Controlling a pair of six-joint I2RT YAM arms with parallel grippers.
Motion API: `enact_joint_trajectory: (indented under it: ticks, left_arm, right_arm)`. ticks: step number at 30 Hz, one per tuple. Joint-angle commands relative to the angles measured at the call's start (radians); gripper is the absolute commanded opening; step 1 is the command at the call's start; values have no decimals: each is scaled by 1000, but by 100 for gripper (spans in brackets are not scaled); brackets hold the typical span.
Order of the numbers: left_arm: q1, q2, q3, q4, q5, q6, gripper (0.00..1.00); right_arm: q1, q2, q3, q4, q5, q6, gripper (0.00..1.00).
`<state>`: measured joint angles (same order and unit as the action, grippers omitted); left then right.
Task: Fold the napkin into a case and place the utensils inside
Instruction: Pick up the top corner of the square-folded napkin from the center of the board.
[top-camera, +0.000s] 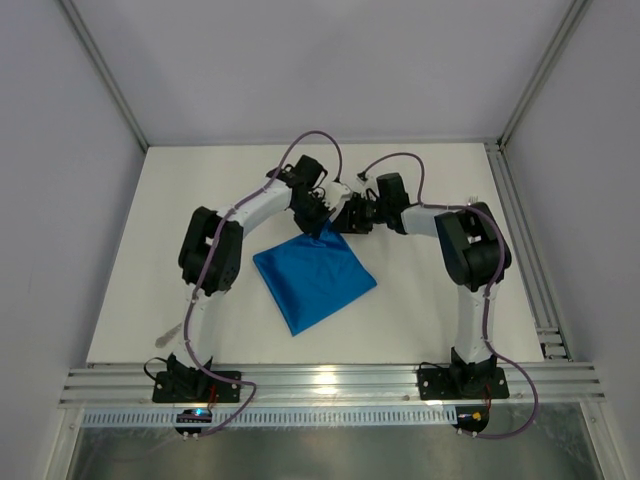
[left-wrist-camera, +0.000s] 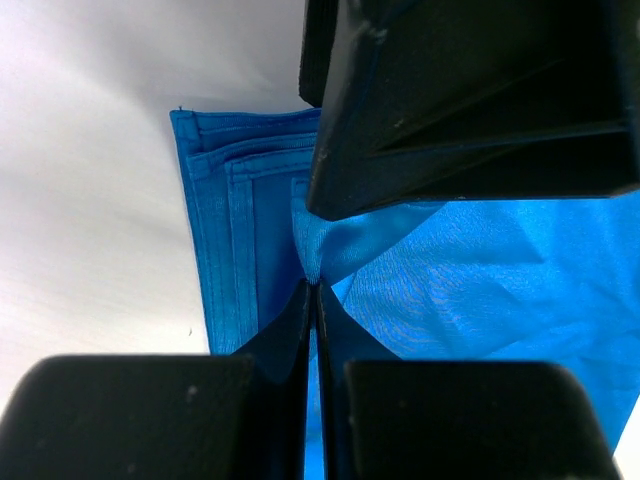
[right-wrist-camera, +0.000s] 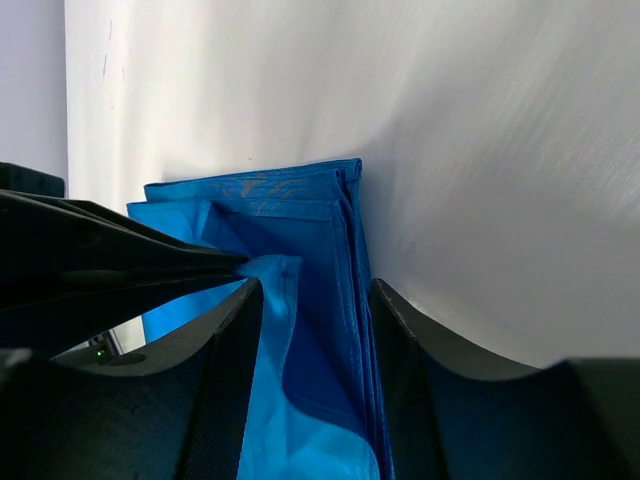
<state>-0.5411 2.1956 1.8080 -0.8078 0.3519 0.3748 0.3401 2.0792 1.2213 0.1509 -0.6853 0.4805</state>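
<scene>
The bright blue napkin (top-camera: 315, 275) lies folded into a rough square in the middle of the table, one corner pointing away. Both grippers meet at that far corner. My left gripper (top-camera: 322, 222) is shut on a pinch of the top cloth layer (left-wrist-camera: 318, 262) and lifts it off the stacked hemmed layers (left-wrist-camera: 225, 250). My right gripper (top-camera: 346, 222) is open, its fingers standing either side of the lower layers (right-wrist-camera: 345, 260) with the lifted flap (right-wrist-camera: 275, 275) by the left finger. A slim pale thing (top-camera: 168, 336), perhaps a utensil, lies at the front left.
The table (top-camera: 430, 330) is white, with metal rails along its front and right edges. Grey walls close in the left, back and right. The two arms arch over the napkin's far half, their elbows out to either side.
</scene>
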Motion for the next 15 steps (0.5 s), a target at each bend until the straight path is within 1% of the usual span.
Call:
enact_joint_trajectory:
  ticks: [1, 6, 11, 15]
  left_arm:
    - [3, -76, -16, 36, 16, 15, 0]
    - [3, -109, -56, 62, 10, 27, 0]
    - [3, -125, -85, 78, 15, 33, 0]
    - [3, -128, -87, 87, 16, 29, 0]
  right_arm:
    - [0, -82, -12, 73, -16, 24, 52]
    - [-1, -110, -42, 62, 32, 3, 53]
    - [-1, -110, -29, 49, 17, -2, 54]
    - [0, -100, -40, 58, 6, 20, 53]
